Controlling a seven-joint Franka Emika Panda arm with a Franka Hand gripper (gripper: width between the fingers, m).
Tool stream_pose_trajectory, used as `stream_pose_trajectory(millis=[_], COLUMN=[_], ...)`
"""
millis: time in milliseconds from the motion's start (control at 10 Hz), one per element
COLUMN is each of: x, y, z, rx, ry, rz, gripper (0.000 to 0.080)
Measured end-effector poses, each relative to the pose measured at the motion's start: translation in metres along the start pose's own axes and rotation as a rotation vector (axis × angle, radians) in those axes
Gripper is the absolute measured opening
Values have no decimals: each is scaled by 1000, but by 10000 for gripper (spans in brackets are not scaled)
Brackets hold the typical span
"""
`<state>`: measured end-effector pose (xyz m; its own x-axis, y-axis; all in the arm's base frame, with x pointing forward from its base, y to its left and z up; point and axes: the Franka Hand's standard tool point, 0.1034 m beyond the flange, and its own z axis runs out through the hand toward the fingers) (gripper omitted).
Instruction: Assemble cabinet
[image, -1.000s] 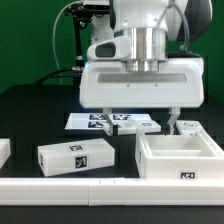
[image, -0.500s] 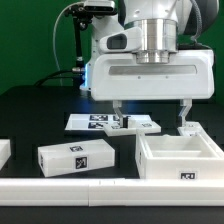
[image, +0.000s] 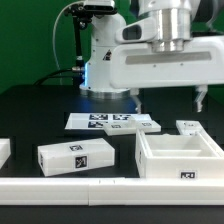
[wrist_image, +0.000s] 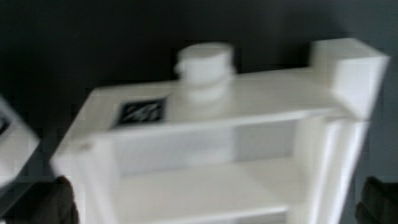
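The cabinet (image: 180, 160) is an open white box with a tag on its front, standing at the exterior view's right near the front rail. In the wrist view the cabinet (wrist_image: 214, 150) shows inner shelves, a tag (wrist_image: 146, 112) and a small round knob (wrist_image: 208, 65) at its far wall. My gripper (image: 168, 100) hangs open above it, holding nothing. The dark fingers (wrist_image: 45, 200) stand at the two sides of the box, wider apart than its walls.
A long white block (image: 75, 156) with two tags lies left of the cabinet. The marker board (image: 115, 122) lies behind it. A small tagged white piece (image: 187, 127) shows behind the cabinet. A white rail (image: 70, 185) runs along the front; another white part (image: 4, 152) shows at the left edge.
The gripper has risen and shifted toward the exterior view's right, from low by the marker board to above the cabinet. Its jaws stayed wide apart.
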<state>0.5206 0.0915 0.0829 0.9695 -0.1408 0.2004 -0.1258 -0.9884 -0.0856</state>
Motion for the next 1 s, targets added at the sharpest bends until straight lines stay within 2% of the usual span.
stream_pose_trajectory(millis=[100, 200, 500, 600, 800, 900, 1000], x=[0, 5, 2, -5, -26, -33, -34], y=[-4, 4, 2, 0, -20, -29, -30], z=[2, 2, 3, 6, 11, 14, 14], rx=[-5, -12, -10, -10, -6, -15, -13], ry=[3, 31, 25, 12, -28, -47, -42], rz=[-74, -156, -94, 7, 375, 464, 514], gripper=[797, 797, 797, 797, 797, 797, 797])
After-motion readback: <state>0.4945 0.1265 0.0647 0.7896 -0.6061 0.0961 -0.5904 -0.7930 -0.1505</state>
